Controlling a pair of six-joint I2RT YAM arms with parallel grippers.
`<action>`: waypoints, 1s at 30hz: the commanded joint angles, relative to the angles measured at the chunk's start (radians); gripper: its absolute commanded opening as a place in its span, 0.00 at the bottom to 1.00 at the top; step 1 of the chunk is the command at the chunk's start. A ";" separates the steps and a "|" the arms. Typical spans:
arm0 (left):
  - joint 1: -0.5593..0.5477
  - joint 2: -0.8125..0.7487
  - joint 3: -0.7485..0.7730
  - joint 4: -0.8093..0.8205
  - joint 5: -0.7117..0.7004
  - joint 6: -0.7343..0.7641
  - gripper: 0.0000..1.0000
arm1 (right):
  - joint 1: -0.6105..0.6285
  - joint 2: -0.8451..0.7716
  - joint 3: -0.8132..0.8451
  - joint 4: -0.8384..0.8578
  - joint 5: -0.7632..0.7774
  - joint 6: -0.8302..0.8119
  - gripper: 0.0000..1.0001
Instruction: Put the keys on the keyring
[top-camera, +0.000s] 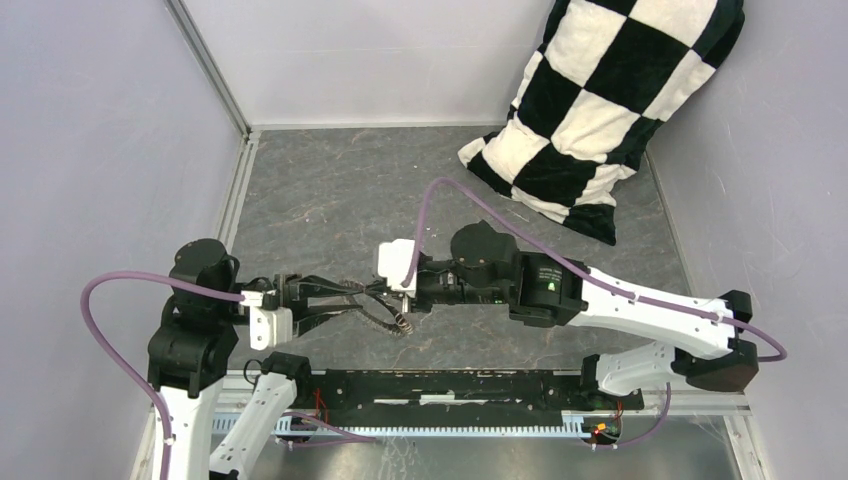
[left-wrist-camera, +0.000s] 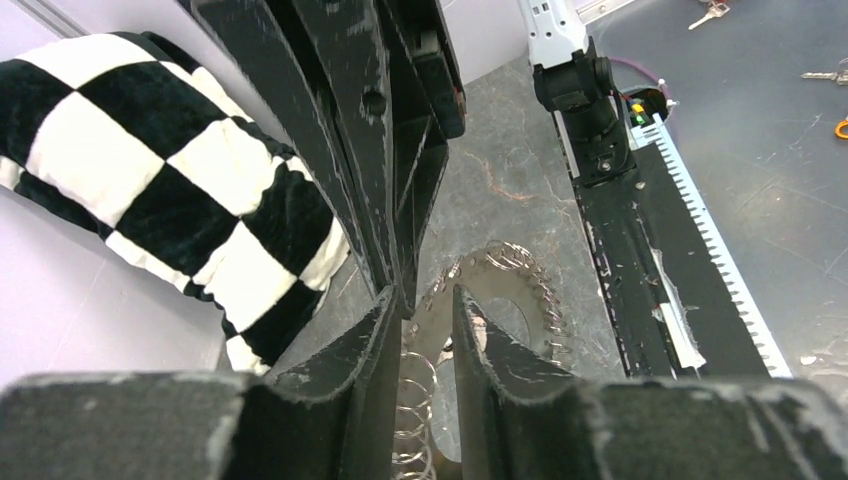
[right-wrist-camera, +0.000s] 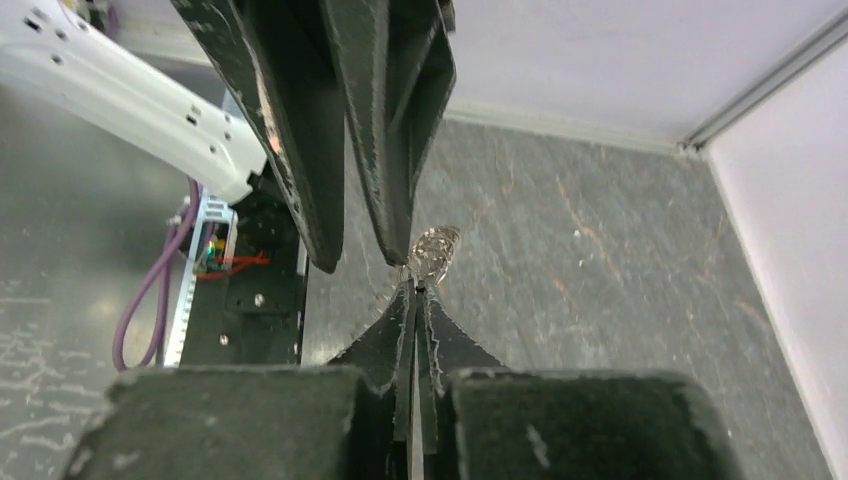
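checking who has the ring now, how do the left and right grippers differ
The left gripper stands open, with the keyring showing through its gap, so it grips nothing. The right gripper is shut and pinches the keyring's edge. Both have black fingers and meet tip to tip.

Legible text: none. Right arm's motor housing: small green marking, too small to read.

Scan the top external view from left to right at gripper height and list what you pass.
left arm's black joints → left gripper → keyring → right gripper → right arm's white link
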 joint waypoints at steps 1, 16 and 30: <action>-0.003 -0.006 0.008 -0.021 -0.010 0.048 0.29 | 0.006 0.042 0.129 -0.169 0.044 -0.022 0.01; -0.003 0.011 -0.042 -0.086 -0.141 0.033 0.32 | 0.074 0.196 0.408 -0.401 0.122 -0.069 0.01; -0.003 0.010 -0.046 -0.086 -0.126 0.037 0.15 | 0.111 0.239 0.468 -0.418 0.131 -0.087 0.01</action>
